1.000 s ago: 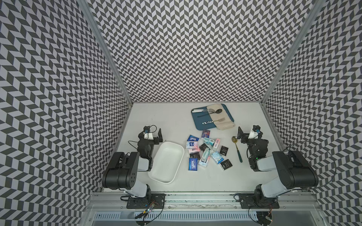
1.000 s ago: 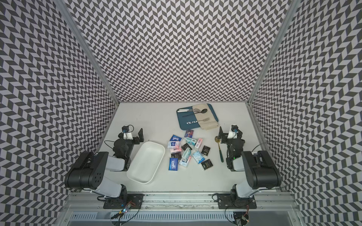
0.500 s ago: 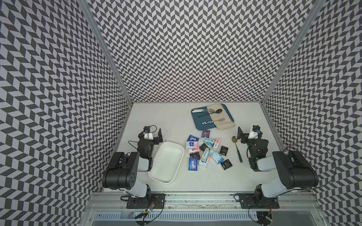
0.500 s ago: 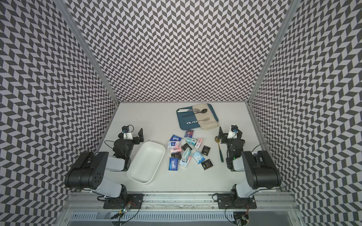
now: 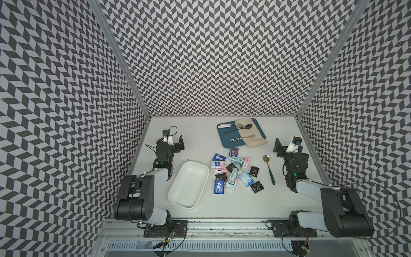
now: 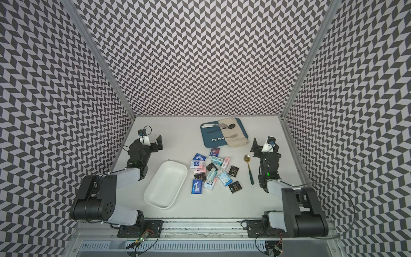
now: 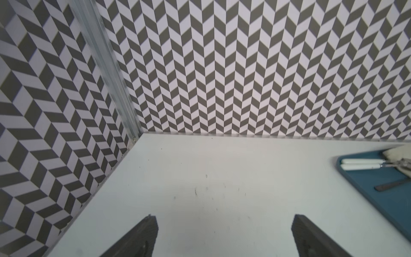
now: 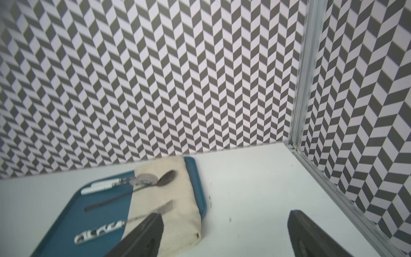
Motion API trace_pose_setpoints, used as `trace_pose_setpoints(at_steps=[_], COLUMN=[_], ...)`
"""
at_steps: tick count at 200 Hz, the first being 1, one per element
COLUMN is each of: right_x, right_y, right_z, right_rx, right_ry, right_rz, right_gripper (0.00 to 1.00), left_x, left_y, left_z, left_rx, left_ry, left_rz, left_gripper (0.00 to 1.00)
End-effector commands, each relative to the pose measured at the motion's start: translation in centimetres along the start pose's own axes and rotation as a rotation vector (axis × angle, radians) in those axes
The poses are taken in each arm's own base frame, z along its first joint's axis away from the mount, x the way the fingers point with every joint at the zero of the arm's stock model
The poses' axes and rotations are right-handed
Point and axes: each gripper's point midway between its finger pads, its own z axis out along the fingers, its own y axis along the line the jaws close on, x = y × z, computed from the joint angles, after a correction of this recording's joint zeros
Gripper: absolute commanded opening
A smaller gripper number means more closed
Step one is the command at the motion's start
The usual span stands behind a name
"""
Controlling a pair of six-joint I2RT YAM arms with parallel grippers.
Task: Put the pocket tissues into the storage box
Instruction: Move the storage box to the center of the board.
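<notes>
Now: pocket tissues (image 5: 233, 177) scattered nr storage box (image 5: 189, 184); L pincer (image 7: 224, 220), R pincer (image 8: 225, 215) open.

left wrist view: tray (image 7: 375, 198) cut by the frame's edge, cutlery (image 7: 360, 164) on it only partly seen. right wrist view: slightly blurred; a finger (image 8: 144, 235) of the right gripper (image 8: 225, 214) hides part of the cloth (image 8: 169, 200). both top views: pocket tissues (image 5: 232, 178) overlap; print on the dark ones too small to read.

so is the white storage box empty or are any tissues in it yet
Empty: in both top views the storage box shows only bare white floor; the pocket tissues lie beside it.
</notes>
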Motion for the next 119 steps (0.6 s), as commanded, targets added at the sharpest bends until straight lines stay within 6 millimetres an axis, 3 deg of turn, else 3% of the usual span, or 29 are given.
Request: trace_pose_setpoints(at_steps=[1, 28, 59, 81, 101, 119], right_x=[1.6, 3.1, 5.4, 6.9, 7.6, 7.6], right_y=[0.1, 3.5, 7.2, 9.5, 10.9, 11.8], right_z=[1.0, 0.8, -1.8, -4.2, -6.0, -7.1], right_rx=[0.055, -0.016, -0.068, -0.131, -0.18, -0.217], right_ry=[0.239, 0.483, 0.646, 0.736, 0.787, 0.805], right_rz=[0.154, 0.225, 0.212, 0.205, 0.196, 0.194], right_gripper=[0.92, 0.88, 0.85, 0.82, 0.77, 0.73], left_x=[1.3, 1.2, 2.2, 4.0, 6.4, 8.6], left_y=[-0.1, -1.5, -7.2, -10.9, -13.2, -13.8], left_z=[-0.3, -1.2, -4.7, -7.9, -10.7, -12.2], left_rx=[-0.019, -0.01, 0.138, 0.227, 0.305, 0.317], left_ry=[0.189, 0.356, 0.526, 0.649, 0.764, 0.825], left_rz=[-0.063, -0.157, -0.216, -0.225, -0.248, -0.281], left_gripper=[1.0, 1.0, 0.99, 0.87, 0.59, 0.23])
